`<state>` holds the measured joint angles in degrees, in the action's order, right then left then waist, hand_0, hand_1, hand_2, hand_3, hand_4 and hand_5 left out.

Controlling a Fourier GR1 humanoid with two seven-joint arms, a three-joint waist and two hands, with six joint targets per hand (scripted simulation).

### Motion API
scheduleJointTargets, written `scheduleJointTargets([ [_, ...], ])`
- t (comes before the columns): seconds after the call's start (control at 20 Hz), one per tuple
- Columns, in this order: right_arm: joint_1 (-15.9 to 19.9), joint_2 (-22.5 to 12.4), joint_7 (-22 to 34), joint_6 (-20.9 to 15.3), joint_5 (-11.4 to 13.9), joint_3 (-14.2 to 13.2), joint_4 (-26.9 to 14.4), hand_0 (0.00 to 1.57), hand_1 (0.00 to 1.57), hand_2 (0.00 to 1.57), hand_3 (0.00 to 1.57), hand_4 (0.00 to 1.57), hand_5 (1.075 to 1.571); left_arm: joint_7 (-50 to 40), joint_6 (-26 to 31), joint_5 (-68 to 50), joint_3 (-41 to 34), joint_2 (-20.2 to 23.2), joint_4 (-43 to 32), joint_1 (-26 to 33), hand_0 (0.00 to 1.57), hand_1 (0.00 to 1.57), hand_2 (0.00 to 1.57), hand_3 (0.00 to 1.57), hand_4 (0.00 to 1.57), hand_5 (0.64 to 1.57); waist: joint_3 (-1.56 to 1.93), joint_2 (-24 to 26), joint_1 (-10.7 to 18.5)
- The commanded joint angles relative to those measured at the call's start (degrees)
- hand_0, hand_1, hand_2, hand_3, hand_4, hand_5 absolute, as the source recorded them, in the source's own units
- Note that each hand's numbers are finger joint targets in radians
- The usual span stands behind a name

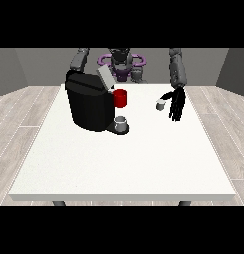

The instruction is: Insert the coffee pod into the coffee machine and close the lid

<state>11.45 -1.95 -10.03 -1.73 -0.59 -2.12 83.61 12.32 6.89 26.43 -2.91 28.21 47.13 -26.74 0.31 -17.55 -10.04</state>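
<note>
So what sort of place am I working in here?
Probably a bare test room set up as a coffee station: a large white table on a wood-plank floor with grey walls, bearing a black coffee machine and a small coffee pod.

blk coffee machine (89, 106), red holder (120, 98)

Light is even and fairly bright, seemingly from above; the white worktop (124, 163) in the middle of the frame shows no glare. No shadow shows on the table around the black coffee machine (89, 106) at upper left, whose dark body hides its own detail
</note>
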Motion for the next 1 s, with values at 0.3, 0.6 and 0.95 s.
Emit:
scheduleJointTargets([
  [0.3,1.26,0.6,-1.66,-1.54,0.88,-0.52,-3.79,0.0,0.0,0.0,0.0,0.37,1.571,0.46,3.15,2.31,0.07,-0.08,-7.51,-4.1,0.0,0.0,0.32,0.0,0.0,1.571,-0.32,-0.52,0.7],
  [0.6,3.47,-1.0,3.88,-0.75,-0.8,-1.37,-1.71,0.0,0.0,0.0,0.0,0.39,1.571,2.73,-0.5,4.91,0.96,-2.15,-9.33,-3.91,0.69,0.69,0.87,0.78,0.0,1.571,-0.36,0.45,-0.51],
  [0.95,2.22,0.26,-0.71,-0.12,-1.59,-1.71,-7.08,0.0,0.0,0.0,0.0,0.38,1.571,2.58,-4.84,9.78,3.97,-4.49,-7.83,-4.1,1.18,1.18,1.2,1.08,0.0,1.571,-0.32,2.02,-0.3],
])
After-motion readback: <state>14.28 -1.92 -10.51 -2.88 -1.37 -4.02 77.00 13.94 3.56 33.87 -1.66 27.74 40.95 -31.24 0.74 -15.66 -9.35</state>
